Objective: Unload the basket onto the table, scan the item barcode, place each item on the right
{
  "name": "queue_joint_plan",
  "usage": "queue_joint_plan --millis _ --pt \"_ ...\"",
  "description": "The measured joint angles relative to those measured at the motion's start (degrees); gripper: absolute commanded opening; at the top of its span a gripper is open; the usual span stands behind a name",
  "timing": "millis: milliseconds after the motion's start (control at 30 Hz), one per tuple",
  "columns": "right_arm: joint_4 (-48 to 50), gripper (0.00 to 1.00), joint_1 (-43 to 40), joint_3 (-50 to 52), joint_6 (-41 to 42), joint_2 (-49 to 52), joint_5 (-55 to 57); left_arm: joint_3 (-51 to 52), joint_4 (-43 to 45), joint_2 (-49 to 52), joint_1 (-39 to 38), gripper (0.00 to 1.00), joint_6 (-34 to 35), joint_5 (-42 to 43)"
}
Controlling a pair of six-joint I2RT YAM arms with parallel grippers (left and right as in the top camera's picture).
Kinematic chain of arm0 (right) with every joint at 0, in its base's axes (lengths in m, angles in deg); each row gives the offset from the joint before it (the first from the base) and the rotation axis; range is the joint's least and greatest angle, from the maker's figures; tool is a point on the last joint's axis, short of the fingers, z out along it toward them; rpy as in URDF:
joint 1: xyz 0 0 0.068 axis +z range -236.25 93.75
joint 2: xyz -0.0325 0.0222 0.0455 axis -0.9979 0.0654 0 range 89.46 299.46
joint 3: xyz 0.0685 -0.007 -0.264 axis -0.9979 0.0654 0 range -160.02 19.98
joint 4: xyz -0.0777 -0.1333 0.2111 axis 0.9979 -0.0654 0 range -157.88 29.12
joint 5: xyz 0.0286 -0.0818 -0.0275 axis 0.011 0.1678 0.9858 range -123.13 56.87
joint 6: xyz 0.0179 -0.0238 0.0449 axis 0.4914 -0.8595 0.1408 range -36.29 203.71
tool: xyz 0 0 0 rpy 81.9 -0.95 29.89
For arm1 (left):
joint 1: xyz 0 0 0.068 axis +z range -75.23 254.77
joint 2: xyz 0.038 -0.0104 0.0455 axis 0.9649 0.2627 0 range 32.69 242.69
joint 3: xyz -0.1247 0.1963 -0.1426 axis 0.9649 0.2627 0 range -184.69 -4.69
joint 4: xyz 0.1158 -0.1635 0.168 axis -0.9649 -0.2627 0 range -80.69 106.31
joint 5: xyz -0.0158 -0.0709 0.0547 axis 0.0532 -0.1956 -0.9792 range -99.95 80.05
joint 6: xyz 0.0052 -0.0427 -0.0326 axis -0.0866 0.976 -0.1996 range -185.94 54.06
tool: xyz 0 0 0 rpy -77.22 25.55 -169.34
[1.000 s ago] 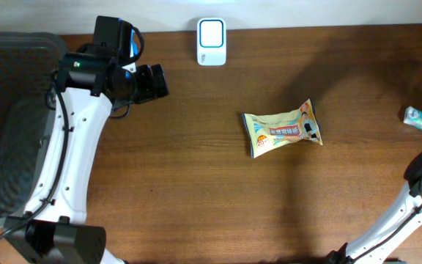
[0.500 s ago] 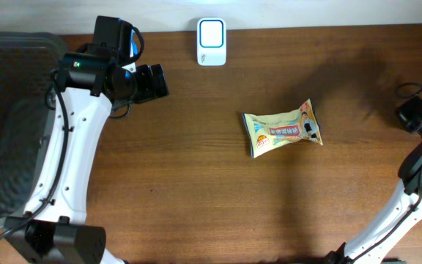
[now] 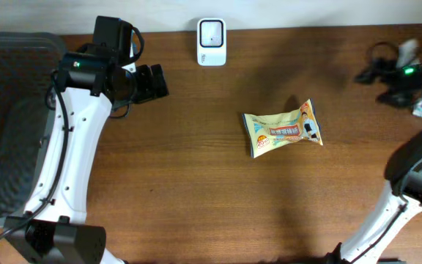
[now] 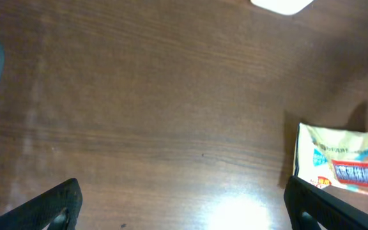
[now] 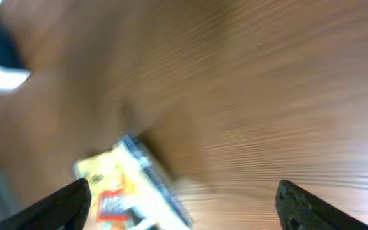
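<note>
We are holding our left gripper [image 4: 184,203] spread wide above the bare wooden table [image 4: 139,96], gripping nothing. Our right gripper [image 5: 184,206] is gaping wide too, empty. The yellow snack packet [image 3: 283,129] is lying mid-table, well apart from the white scanner [image 3: 212,31]. We are finding its red label unreadable.

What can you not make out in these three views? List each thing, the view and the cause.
The barcode on the snack packet: hidden on its underside, overhead view.
The packet's print: smeared by blur, right wrist view; cut by the right edge, left wrist view.
The scanner: cut by the top edge, left wrist view.
The right gripper: blurred, overhead view.
</note>
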Motion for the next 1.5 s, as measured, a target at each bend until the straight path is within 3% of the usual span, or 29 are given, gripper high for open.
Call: queue_joint_plan --millis 67,200,233,267,300,433,533,567,633,667,733,867,1000,1033,1067,1100,1133,1167,1233,1267,1300,1333,1367,1433,1500 --pt "-3.06 0.99 7.3 8.13 -8.87 -0.17 -2.23 0.0 0.09 0.0 0.0 0.99 0.0 0.0" --pt "6.12 0.99 12.13 19.89 -11.58 0.02 0.02 -0.02 0.13 0.0 -0.02 0.99 0.0 0.0" --pt "7.98 0.79 12.13 21.73 -11.93 0.0 0.76 0.0 0.07 0.0 0.0 0.99 0.0 0.0" --pt "9.75 0.33 12.13 23.21 -12.09 -0.02 0.81 0.0 0.04 0.0 -0.02 0.99 0.0 0.0" --pt "11.1 0.04 12.09 24.59 -12.04 0.0 0.44 0.0 0.15 0.0 0.0 0.99 0.0 0.0" --pt "9.27 0.04 11.87 24.83 -10.34 0.07 -0.94 0.0 0.11 0.0 -0.02 0.99 0.0 0.02" --pt "-3.41 0.04 11.87 8.92 -7.41 -0.22 2.89 -0.02 0.15 0.0 -0.02 0.99 0.0 0.02" --pt "-6.71 0.04 12.52 2.95 -3.45 -0.81 9.42 0.0 0.04 0.0 0.0 0.99 0.0 0.0" --pt "-9.84 0.04 18.43 -5.73 11.47 -4.87 33.68 0.0 0.04 0.0 0.0 0.99 0.0 0.02" --pt "-10.93 0.04 23.12 -6.45 19.63 -6.45 45.59 0.0 0.09 0.0 -0.02 0.99 0.0 0.0" --pt "-11.43 0.04 31.23 -6.54 31.87 -6.91 58.69 0.0 0.07 0.0 0.0 0.99 0.0 0.0" --pt "-7.74 0.04 42.49 -4.46 42.42 -6.49 65.16 0.0 0.07 0.0 0.0 0.99 0.0 0.0" --pt "5.97 0.12 53.7 5.97 45.86 -3.82 60.22 0.0 0.09 0.0 0.0 0.99 0.0 0.0" --pt "10.4 0.33 56.74 7.32 46.23 -3.87 57.31 0.0 0.07 0.0 0.0 0.99 0.0 0.0" --pt "13.84 0.65 59.45 8.07 46.73 -3.78 53.09 0.0 0.04 0.0 0.0 0.99 0.0 0.0" --pt "16.13 0.71 61.66 8.72 46.82 -3.65 48.39 0.0 0.09 0.0 0.0 0.99 0.0 0.0" --pt "17.46 0.86 62.45 8.81 46.51 -3.56 45.53 0.0 0.07 0.0 0.0 0.99 0.0 0.0" --pt "17.57 0.89 62.36 8.68 45.94 -3.56 42.6 -0.02 0.02 0.0 -0.02 0.99 0.0 0.02" --pt "15.37 0.88 60.7 6.08 41.46 -3.45 37.31 0.0 0.0 0.0 0.0 0.99 0.0 0.02" --pt "12.96 0.77 59.08 2.8 39.15 -3.45 35.12 0.0 0.13 0.0 0.0 0.99 0.0 0.0" --pt "10.43 0.6 56.72 -1.16 36.41 -3.5 33.68 0.0 0.09 0.0 -0.02 0.99 0.0 0.0" --pt "8.37 0.33 54.14 -4.02 34.4 -3.72 32.87 0.0 0.11 0.0 -0.02 0.99 0.0 0.0" --pt "5.77 0.22 50.77 -5.38 32.22 -4.02 32.26 0.0 0.07 0.0 0.0 0.99 0.0 0.0" --pt "3.3 0.18 45.4 -1.55 30.91 -4.42 29.94 0.0 0.09 0.0 -0.02 0.99 0.0 0.0" --pt "11.82 0.18 45.81 7.26 30.36 -4.66 26.8 -0.02 0.11 0.0 -0.02 0.99 0.0 0.0"
